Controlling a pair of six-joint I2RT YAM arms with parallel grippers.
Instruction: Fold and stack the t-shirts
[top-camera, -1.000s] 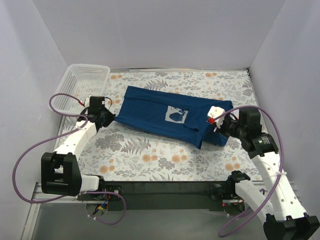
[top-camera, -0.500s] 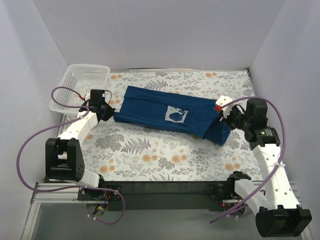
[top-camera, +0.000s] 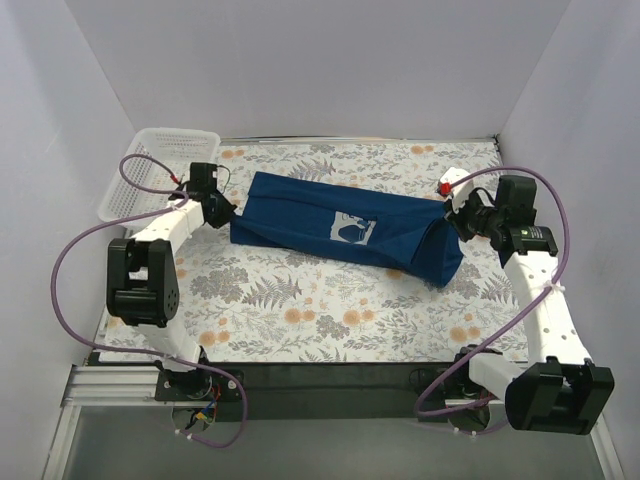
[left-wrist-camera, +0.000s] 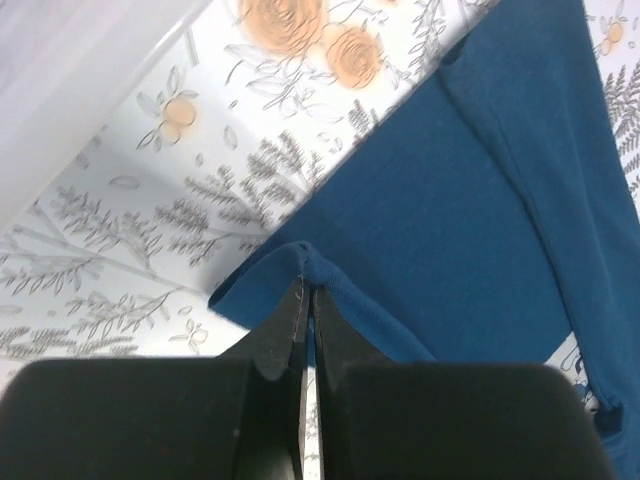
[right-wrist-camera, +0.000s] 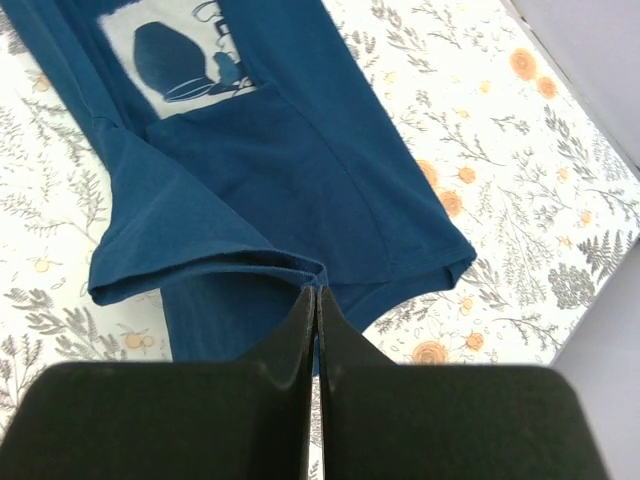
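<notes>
overhead, the navy t-shirt (top-camera: 340, 228) is stretched as a long band across the floral table (top-camera: 300, 310), left gripper (top-camera: 226, 214) at its left end, right gripper (top-camera: 452, 207) at its right end. from the left wrist, jaws are pinched tight on a cloth corner; from the right wrist, jaws are likewise clamped on a bunched hem.

The dark navy blue cotton t-shirt (left-wrist-camera: 480, 200) runs off the left wrist view's top and right edges. The right wrist view's top edge cuts its pale blue and white chest graphic (right-wrist-camera: 180, 55), too small to read from above, where the left arm (top-camera: 165, 222) overlaps the white plastic lattice basket (top-camera: 190, 145)
</notes>
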